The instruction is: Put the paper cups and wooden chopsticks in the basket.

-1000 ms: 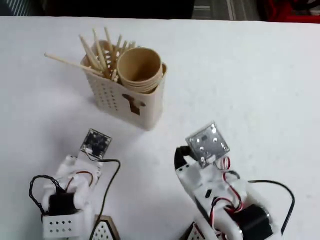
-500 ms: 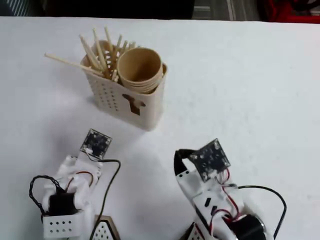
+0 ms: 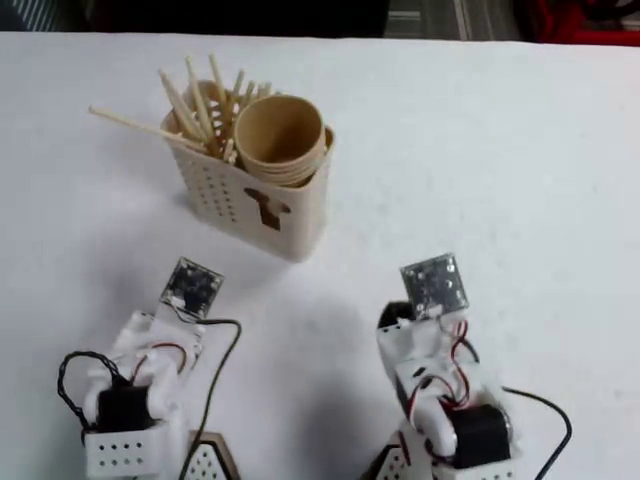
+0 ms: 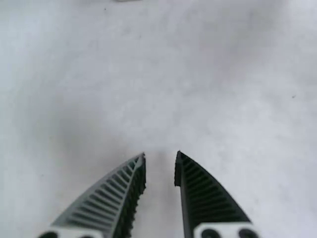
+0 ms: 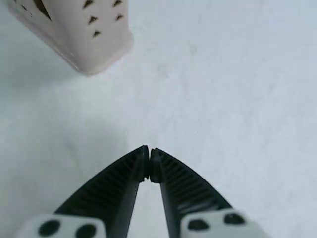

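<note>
A cream perforated basket (image 3: 265, 215) stands at the back left of the white table. Stacked paper cups (image 3: 278, 140) and several wooden chopsticks (image 3: 195, 105) stand inside it; one chopstick juts out sideways to the left. My left arm (image 3: 130, 390) is folded near the front edge, and its gripper (image 4: 159, 155) is slightly open over bare table with nothing between the fingers. The right arm (image 3: 440, 400) is also folded near the front edge. Its gripper (image 5: 148, 151) is shut and empty, with the basket's corner (image 5: 74, 29) farther off.
The white table (image 3: 500, 170) spreads wide to the right of the basket and between the basket and both arms. Cables (image 3: 215, 370) trail from the arms at the front edge.
The right arm has straightened up and swung a little to the right. The left arm and the basket have not moved.
</note>
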Robot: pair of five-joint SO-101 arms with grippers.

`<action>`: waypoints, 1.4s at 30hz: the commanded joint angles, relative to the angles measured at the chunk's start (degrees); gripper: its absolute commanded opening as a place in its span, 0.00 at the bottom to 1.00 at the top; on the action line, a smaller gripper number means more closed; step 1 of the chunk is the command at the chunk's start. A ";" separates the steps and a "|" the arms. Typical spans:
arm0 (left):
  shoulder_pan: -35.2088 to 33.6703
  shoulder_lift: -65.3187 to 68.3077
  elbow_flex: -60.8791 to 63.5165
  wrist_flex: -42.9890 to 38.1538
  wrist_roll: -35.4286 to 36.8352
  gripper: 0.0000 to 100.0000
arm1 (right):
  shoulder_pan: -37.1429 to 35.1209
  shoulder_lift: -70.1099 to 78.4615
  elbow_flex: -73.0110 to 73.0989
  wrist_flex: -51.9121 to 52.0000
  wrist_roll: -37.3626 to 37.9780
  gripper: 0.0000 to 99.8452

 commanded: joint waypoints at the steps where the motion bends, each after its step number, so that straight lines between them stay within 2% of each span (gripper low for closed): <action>1: -0.40 0.92 -0.18 0.53 -0.53 0.11 | 0.57 0.66 4.92 -1.01 0.53 0.02; 9: -0.40 0.92 -0.18 0.53 -0.53 0.11 | 1.10 0.66 17.05 -5.41 0.35 0.02; 42: -0.40 0.92 -0.18 0.53 -0.53 0.11 | 1.10 0.66 16.97 -5.93 0.44 0.02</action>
